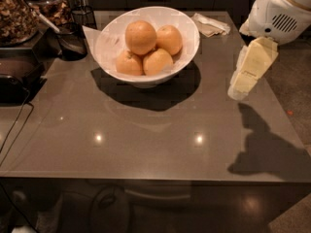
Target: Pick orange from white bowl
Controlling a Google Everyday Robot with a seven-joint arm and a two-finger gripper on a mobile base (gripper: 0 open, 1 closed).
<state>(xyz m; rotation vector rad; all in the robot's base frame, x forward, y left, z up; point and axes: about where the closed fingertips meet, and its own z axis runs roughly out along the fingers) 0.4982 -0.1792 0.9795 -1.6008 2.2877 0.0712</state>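
So, the orange (141, 37) sits on top of the pile in the white bowl (111, 41), resting on three smaller oranges: one right beside it at the back (170, 39) and two in front, left (128, 63) and right (157, 62). All peel is plain, with no stickers or stamps showing. The bowl stands at the back middle of the grey table (146, 144) and throws a dark shadow (160, 93) forward and to the right.

The gripper (240, 87) hangs at the right side of the table, well apart from the bowl, cream-coloured, tilted with its tip down and to the left, well above the surface. How wide it is spread is not readable from this angle. There is a faint dark mark on its cream side, possibly a label, but it is illegible. Above it is the white arm housing (284, 13) with a slotted vent. The arm's shadow (265, 152) falls on the table's front right corner.

Behind the bowl on the right lies a crumpled paper (210, 25), no print legible. To the left of the bowl are a dark wire cup (73, 41), a jar of brown bits (17, 13) and a black appliance (17, 76) with a cable (13, 130) running forward. Two light glints (98, 138) show on the tabletop.
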